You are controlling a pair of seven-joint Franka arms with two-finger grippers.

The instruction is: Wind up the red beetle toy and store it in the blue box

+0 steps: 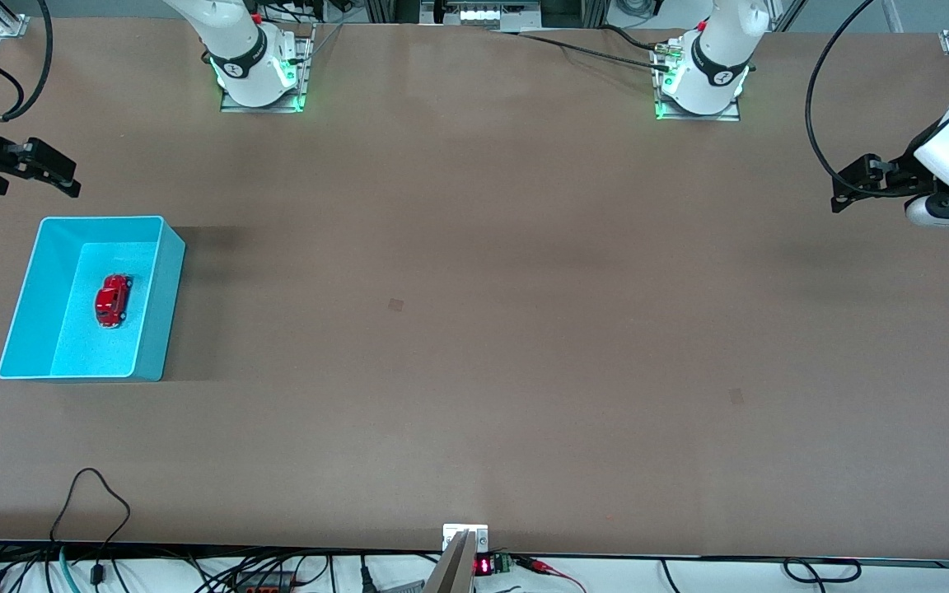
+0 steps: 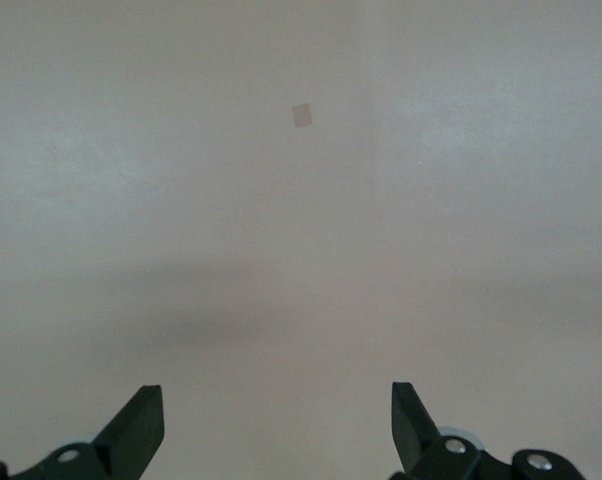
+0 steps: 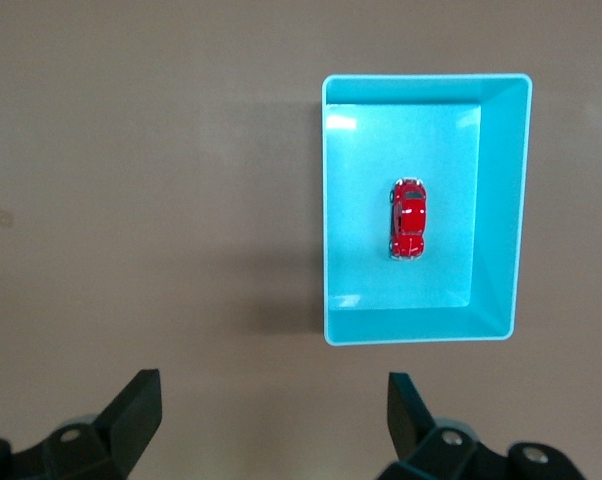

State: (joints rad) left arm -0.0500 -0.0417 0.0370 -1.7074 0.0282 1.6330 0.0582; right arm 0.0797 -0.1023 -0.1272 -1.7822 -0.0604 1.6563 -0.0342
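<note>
Inside the blue box (image 1: 157,305) at the right arm's end of the table, the red beetle toy (image 1: 112,300) is lying on the flat bottom, well apart from both grippers. I am holding the right gripper (image 1: 46,173) in the air near the box, jaws spread and empty. My left gripper (image 1: 853,185) is waiting over bare table, jaws spread too.

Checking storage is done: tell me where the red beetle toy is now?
The red beetle toy sits on the floor of the blue box, at the right arm's end of the table.
</note>
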